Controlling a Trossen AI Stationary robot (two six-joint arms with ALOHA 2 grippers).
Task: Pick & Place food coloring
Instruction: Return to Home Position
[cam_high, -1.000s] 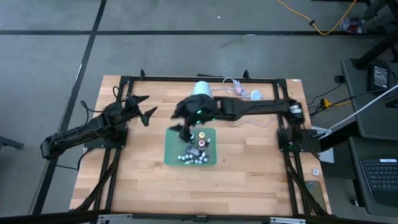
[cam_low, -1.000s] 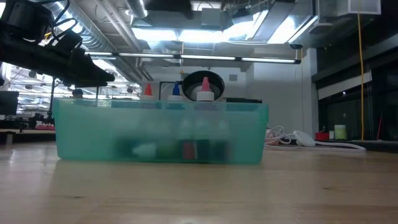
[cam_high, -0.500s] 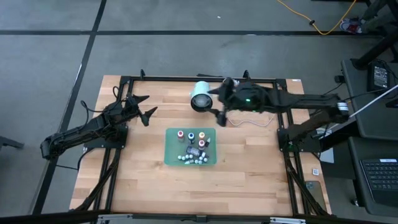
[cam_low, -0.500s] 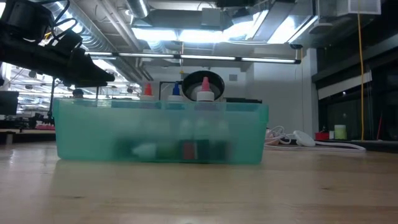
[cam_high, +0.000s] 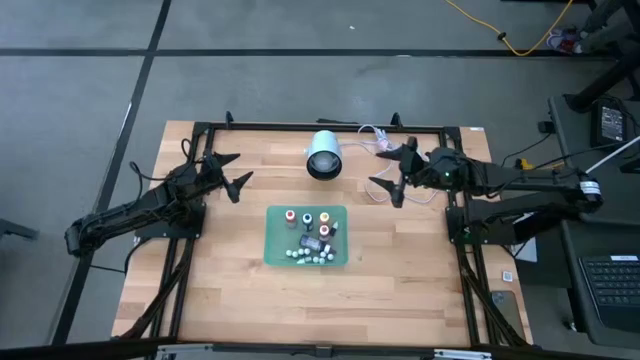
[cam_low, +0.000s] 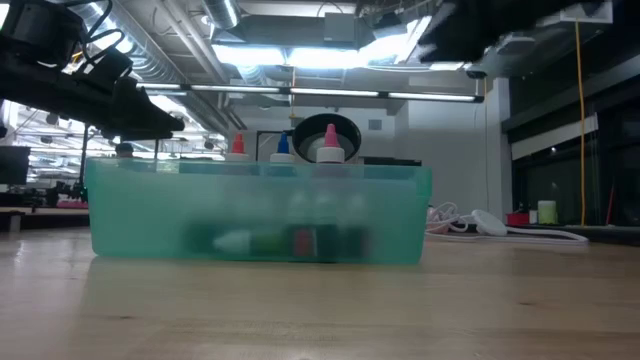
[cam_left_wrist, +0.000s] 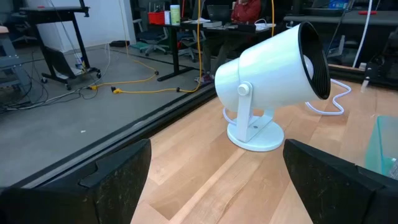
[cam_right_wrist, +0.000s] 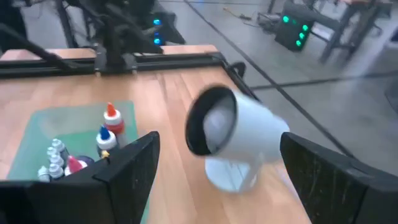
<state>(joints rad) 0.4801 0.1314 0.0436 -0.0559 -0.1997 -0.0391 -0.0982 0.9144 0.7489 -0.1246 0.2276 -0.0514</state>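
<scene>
The food coloring bottles (cam_high: 308, 222) stand and lie inside a green tray (cam_high: 275, 248) at the table's middle. Red, blue and orange caps stand upright along the tray's far side, and several pale small ones lie at its near side. Their tips show above the tray wall in the low view (cam_low: 330, 140), and they also show in the right wrist view (cam_right_wrist: 109, 124). My right gripper (cam_high: 378, 168) is open and empty, to the right of the tray and beyond its far edge. My left gripper (cam_high: 243, 168) is open and empty at the far left.
A white round lamp (cam_high: 323, 155) stands on its foot beyond the tray's far side, between the two grippers; it also shows in the left wrist view (cam_left_wrist: 273, 68). A white cable and small items (cam_high: 385, 145) lie at the far right. Bare wood lies near the tray's front.
My right gripper has drawn back from above the tray's far left part, first toward the far edge past the lamp, then toward the table's right edge. The bottles and the tray stay where they were.
</scene>
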